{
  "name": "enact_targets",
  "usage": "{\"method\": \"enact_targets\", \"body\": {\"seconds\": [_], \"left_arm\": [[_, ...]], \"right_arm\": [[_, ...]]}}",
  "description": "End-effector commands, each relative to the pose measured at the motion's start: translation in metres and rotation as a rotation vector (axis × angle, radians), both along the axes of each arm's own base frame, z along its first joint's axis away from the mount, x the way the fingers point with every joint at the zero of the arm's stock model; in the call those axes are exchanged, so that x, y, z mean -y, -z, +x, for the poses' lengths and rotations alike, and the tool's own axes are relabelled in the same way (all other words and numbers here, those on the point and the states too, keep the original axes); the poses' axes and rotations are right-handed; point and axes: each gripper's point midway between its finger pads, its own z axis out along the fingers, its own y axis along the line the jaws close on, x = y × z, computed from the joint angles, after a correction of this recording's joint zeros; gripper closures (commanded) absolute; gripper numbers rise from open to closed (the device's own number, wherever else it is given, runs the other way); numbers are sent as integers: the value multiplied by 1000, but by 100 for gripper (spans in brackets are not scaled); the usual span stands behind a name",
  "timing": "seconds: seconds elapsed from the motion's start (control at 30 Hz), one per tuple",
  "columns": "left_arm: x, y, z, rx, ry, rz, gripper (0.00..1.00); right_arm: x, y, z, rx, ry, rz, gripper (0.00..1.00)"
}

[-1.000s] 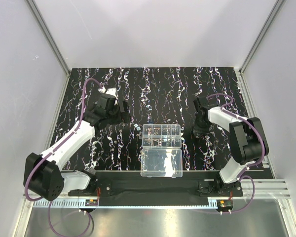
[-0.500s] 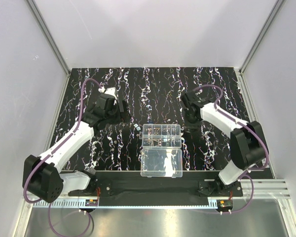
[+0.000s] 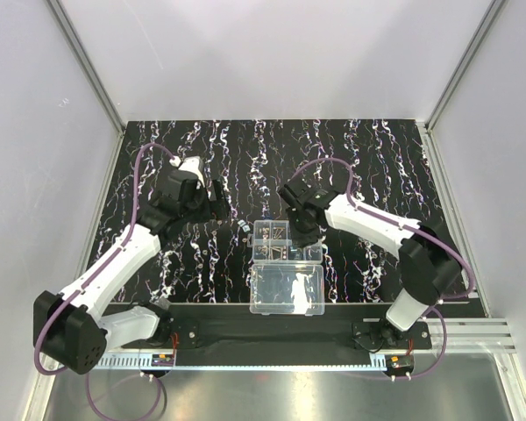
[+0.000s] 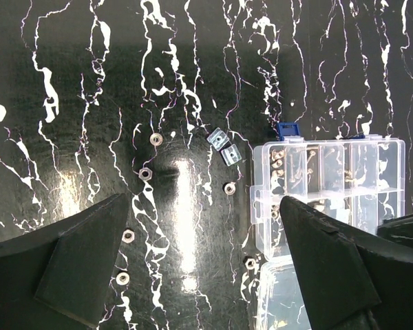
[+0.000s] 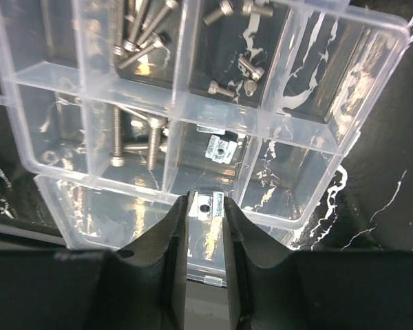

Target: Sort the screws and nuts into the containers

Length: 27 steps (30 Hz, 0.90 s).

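**Silver block nut pinched over the clear organizer box**

We see the right gripper closed on a small silvery block nut with a hole through it. The nut sits clamped between the two dark fingertips. From the right wrist it hangs over the box, just at the seam where the divided half meets the lid half. We cannot tell how high it is above the plastic.

The divided half has two rows of four cells.
- **Second column:** both cells hold long screws, some lying flat and some leaning on the dividers.
- **Third cell of the far row:** this one holds short screws.
- **Third cell of the near row:** directly ahead of the held nut, it holds two matching block nuts.
- **Leftmost cells:** these hold small pieces too blurred for us to name.

The left gripper has its fingers spread wide, holds nothing, and hangs above the black, white-streaked mat beside the box. Below it, hex nuts lie scattered singly on the mat. Two more block nuts lie just beside each other near the box's blue latch.
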Motion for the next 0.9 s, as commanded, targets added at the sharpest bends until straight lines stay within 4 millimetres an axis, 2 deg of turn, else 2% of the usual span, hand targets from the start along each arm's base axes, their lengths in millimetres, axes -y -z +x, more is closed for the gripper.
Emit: {"method": "enact_targets", "body": {"seconds": [0.0,0.2,0.27,0.37,0.43,0.53,0.6,0.73,0.77,0.87], "left_arm": [[1,-11,2,44,4,-26,1],[0,-13,3,54,0,-27,1],[0,-12,3,50,1,-24,1],[1,-10,2,45,4,-24,1],[2,-11,2,47,6,-26,1],[2,-8,3,40,4,-24,1],[2,-5,4,33,4,-20,1],[1,0,9,24,-7,0,2],[1,-2,12,28,-13,6,2],[7,3,19,17,-7,23,4]], "right_arm": [[-5,10,-3,-26,12,14,79],[-7,20,1,-31,4,-2,76],[-9,22,1,-35,3,4,72],[-12,19,3,-20,-2,24,61],[-15,11,5,-11,-1,41,50],[-18,-12,13,38,-7,62,41],[-15,-26,20,84,-6,55,38],[10,-57,47,180,58,1,33],[25,-59,58,184,100,-3,33],[43,-69,74,194,151,60,32]]}}
